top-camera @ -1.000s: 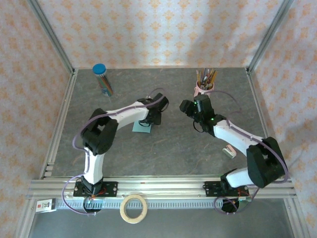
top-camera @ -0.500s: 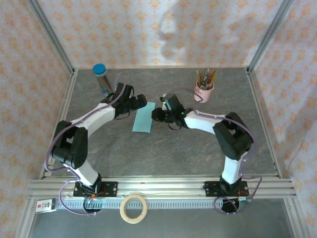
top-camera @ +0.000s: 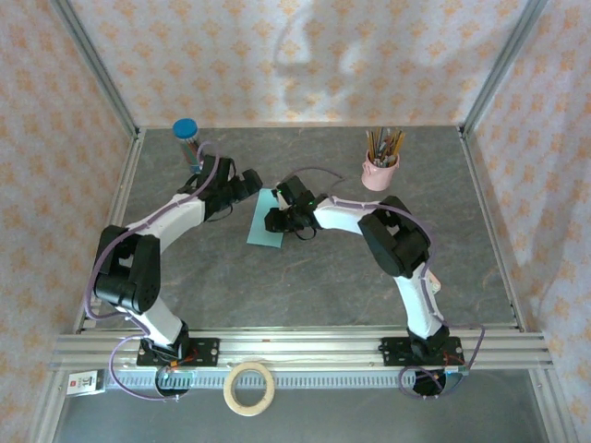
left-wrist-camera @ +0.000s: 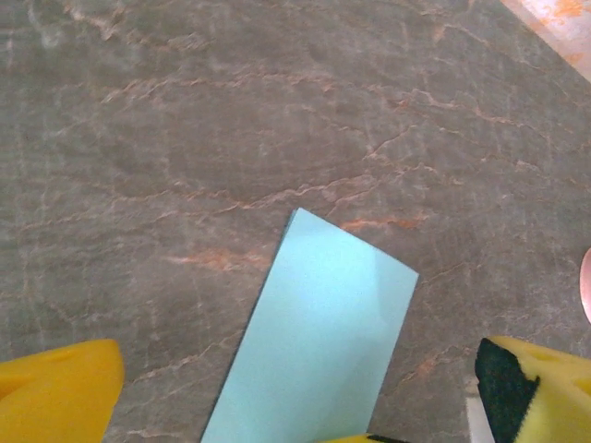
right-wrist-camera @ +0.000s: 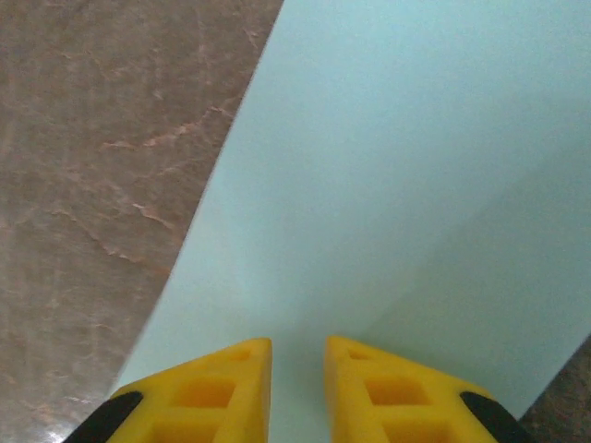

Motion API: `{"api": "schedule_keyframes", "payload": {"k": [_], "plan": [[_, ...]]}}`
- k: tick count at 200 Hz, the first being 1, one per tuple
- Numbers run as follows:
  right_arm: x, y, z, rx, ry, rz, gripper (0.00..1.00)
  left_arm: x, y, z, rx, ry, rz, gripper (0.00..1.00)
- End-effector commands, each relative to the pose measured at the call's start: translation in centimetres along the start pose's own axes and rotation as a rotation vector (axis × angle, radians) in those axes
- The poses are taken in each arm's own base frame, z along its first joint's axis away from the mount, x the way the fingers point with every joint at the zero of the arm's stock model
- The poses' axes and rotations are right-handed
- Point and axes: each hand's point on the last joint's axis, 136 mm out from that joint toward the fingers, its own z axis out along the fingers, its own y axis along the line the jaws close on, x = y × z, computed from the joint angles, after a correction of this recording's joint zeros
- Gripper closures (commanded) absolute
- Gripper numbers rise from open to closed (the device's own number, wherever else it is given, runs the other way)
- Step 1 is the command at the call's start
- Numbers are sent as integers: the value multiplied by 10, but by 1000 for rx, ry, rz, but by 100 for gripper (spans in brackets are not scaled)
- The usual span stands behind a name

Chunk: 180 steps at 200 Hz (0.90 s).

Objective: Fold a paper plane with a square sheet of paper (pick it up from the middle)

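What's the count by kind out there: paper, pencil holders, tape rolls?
Folded light turquoise paper sheet: 1
Pencil holders: 2 (clear blue-capped tube, pink cup)
Beige tape ring: 1
Total: 4
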Motion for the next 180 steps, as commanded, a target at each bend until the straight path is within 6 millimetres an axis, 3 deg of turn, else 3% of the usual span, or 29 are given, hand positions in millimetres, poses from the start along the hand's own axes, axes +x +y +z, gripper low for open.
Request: {"api": "schedule_keyframes", "payload": {"k": [1,37,64,85,96,133,152,180], "plan": [[10,-23,5,105,51,-62,78,-9,-6,-11,79,-30,-51,1],[16,-38,0,150,88,-150,78,2,1,-20,116,-21,-39,1],[0,-16,-22,75,-21,-140,76,20,6,-21,148,10,-38,1],[-17,9,-49,-42,-162,2,67,36,4,-19,214,50,-50,1],[-16,12,-54,-90,-183,114,64,43,5,-18,225,71,-52,1],[2,4,-54,-149,-176,372,71,62,12,-22,233,130,-64,1],[4,3,-54,-149,-168,387,72,75,13,-24,250,173,-76,1],[11,-17,-45,-89,-134,414,74,90,14,-27,277,233,-106,6]]}}
